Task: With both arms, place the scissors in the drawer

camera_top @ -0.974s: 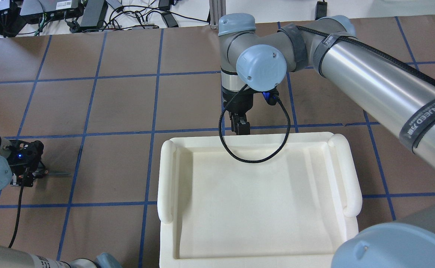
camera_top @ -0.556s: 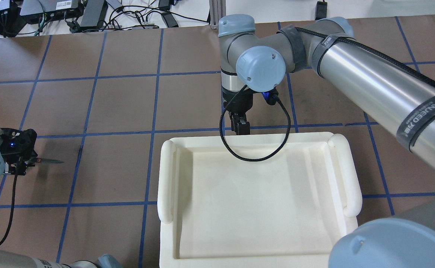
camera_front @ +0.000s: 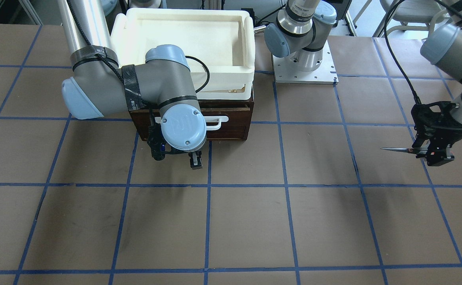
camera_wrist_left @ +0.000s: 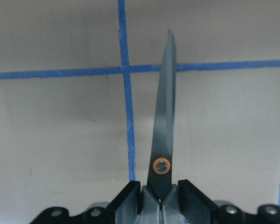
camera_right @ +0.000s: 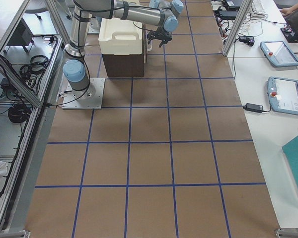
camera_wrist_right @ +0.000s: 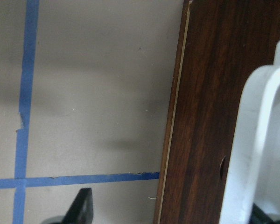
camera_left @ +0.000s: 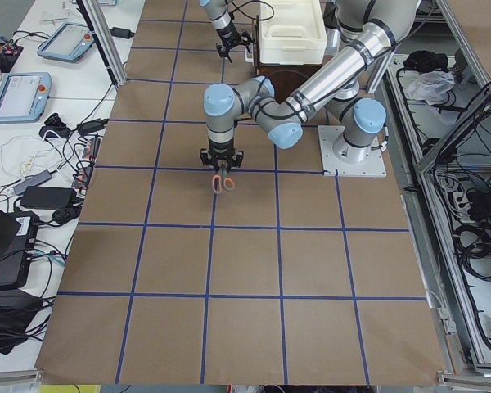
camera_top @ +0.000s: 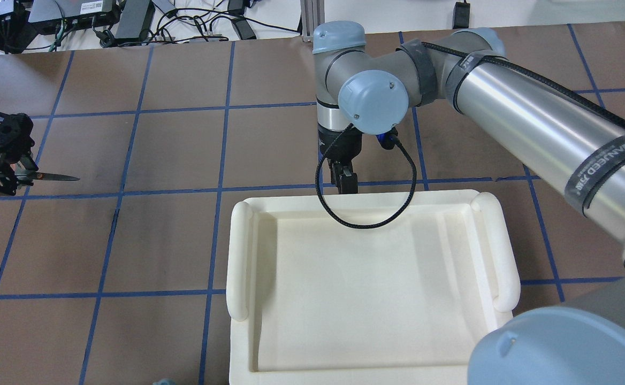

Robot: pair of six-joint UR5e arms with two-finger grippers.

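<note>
My left gripper [camera_front: 432,152] is shut on the handles of the scissors [camera_front: 398,149] and holds them in the air, far to the left of the drawer. The slim blades point toward the table's middle [camera_top: 55,177]. In the left wrist view the closed blades [camera_wrist_left: 164,135] stick out between my fingers [camera_wrist_left: 130,198]. My right gripper [camera_front: 194,161] points down just in front of the dark brown drawer [camera_front: 233,128], at its white bar handle [camera_front: 217,120]. In the right wrist view one finger [camera_wrist_right: 82,209] is far left of the handle [camera_wrist_right: 254,140], so the gripper is open. The drawer looks slightly open.
A white foam tray [camera_top: 239,256] sits on top of the drawer cabinet and hides it from overhead. The left arm's base plate [camera_front: 304,67] stands beside the cabinet. Brown table paper with blue grid tape lies between the two grippers.
My left gripper has lifted the scissors and carried them away from the robot and outward to the left. My right arm has barely moved.
</note>
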